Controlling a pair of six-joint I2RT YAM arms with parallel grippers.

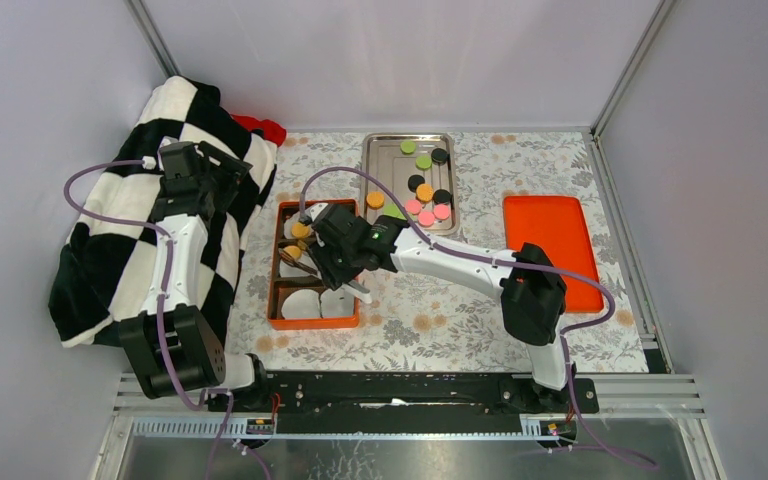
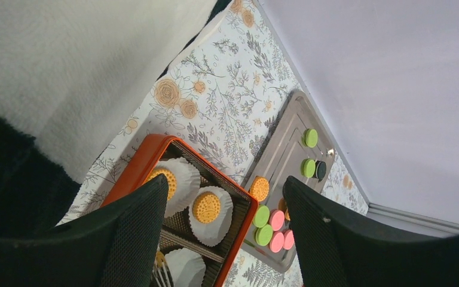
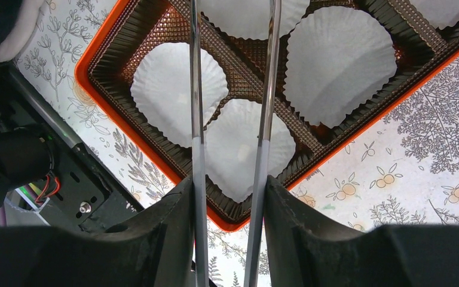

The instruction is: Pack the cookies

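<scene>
clenched on a pair of metal tongs (image 3: 194, 119) in the right gripper (image 3: 230, 239), with a black finger (image 3: 155, 239) pressed against the outside of each rod. stretched out ahead of that gripper above an orange box (image 3: 95, 89), across white paper liners (image 3: 176, 89) seated in its brown compartments. cannot tell what sits at the tong tips, cut off by the frame edge in the right wrist view.

beyond and a little to the right of the right gripper, on a steel tray (image 1: 380, 150): most of the cookies (image 1: 425, 192), loose discs in green, orange, pink and black. just ahead of the left gripper (image 2: 224, 197), framed between its fingers: two orange cookies (image 2: 206, 207) lying in liners at the far end of the box.

released on the left, jaws spread wide with nothing between them, hanging above a black-and-white checked blanket (image 1: 150, 250). well off to the right of the right gripper, past the steel tray: a flat orange lid (image 1: 552, 250) on the floral tablecloth (image 1: 440, 310).
</scene>
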